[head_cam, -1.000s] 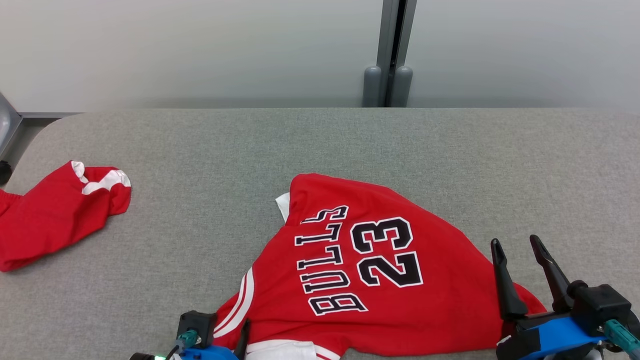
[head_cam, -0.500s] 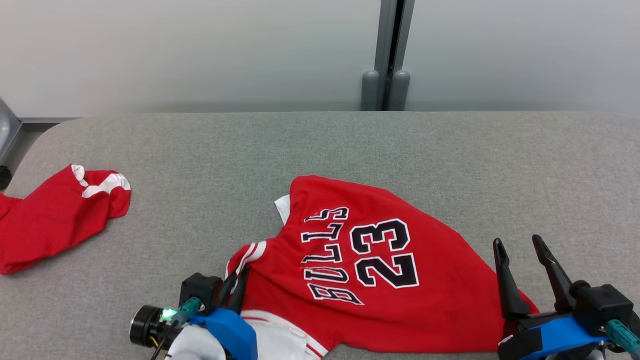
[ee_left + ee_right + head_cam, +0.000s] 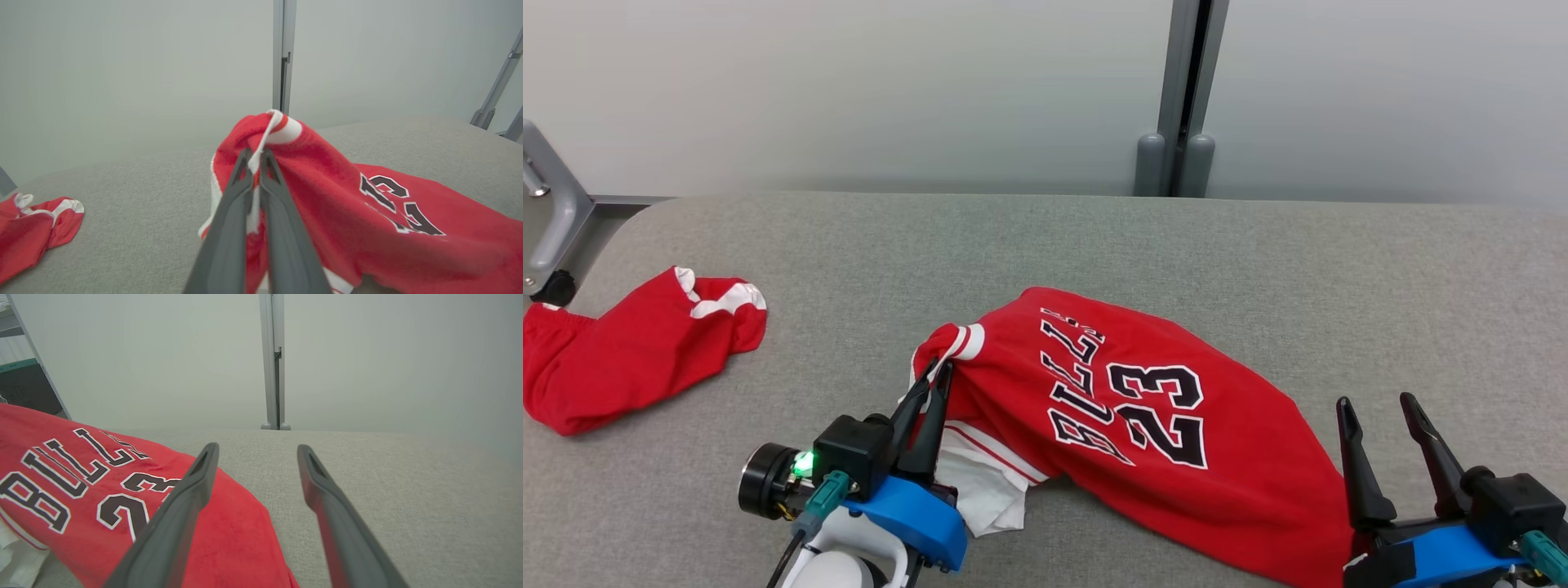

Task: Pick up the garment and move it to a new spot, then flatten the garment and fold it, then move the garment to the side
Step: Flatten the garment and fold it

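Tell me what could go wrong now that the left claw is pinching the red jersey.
1. The left claw is shut on just the striped trim of the jersey; such a thin hold may slip on lifting.
2. The right claw is open and holds nothing, so a one-point lift would likely drag and bunch the cloth.
3. A second red garment lies left on the table; moving the jersey there could tangle them.

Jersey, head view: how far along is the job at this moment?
Done: the left gripper is shut on the jersey at its striped edge. In hand: that corner is raised; the rest lies crumpled on the table. Left: relocating, flattening, folding, setting aside. The right gripper is open, holding nothing.
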Motion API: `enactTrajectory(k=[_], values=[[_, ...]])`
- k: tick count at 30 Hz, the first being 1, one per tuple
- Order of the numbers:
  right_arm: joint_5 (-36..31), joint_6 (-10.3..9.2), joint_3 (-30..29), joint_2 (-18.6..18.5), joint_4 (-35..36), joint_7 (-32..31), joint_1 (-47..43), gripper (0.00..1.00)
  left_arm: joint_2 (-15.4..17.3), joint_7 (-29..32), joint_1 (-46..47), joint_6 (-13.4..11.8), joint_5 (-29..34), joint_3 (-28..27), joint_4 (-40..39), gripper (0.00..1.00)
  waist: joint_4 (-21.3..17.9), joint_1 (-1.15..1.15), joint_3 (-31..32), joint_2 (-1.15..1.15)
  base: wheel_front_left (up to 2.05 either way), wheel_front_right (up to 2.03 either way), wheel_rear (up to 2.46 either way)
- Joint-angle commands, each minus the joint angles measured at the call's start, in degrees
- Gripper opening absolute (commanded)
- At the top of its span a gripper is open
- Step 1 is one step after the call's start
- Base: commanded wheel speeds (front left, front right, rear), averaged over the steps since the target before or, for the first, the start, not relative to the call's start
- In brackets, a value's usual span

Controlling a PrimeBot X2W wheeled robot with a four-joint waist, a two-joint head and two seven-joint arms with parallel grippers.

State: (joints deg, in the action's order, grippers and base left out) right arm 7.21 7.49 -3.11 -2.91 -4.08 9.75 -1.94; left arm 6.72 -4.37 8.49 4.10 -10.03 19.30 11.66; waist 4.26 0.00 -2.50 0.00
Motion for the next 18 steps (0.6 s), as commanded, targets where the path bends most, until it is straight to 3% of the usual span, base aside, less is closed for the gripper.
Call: enactTrajectory(k=[1, 18], values=[[0.41, 0.02, -0.06, 0.03, -0.02, 0.48, -0.66, 1.00, 0.37, 0.28, -0.57, -0.22, -0.26, -0.02, -1.43, 0.00, 0.47, 0.00, -0.04, 0.00, 0.00, 0.00, 0.00], [0.01, 0.01, 0.63, 0.02, -0.08, -0.17, 0.26, 1.00, 2.19, 2.10, -3.63, -1.58, -1.49, -0.40, -5.65, 0.00, 1.50, 0.00, -0.31, 0.00, 0.00, 0.00, 0.00]])
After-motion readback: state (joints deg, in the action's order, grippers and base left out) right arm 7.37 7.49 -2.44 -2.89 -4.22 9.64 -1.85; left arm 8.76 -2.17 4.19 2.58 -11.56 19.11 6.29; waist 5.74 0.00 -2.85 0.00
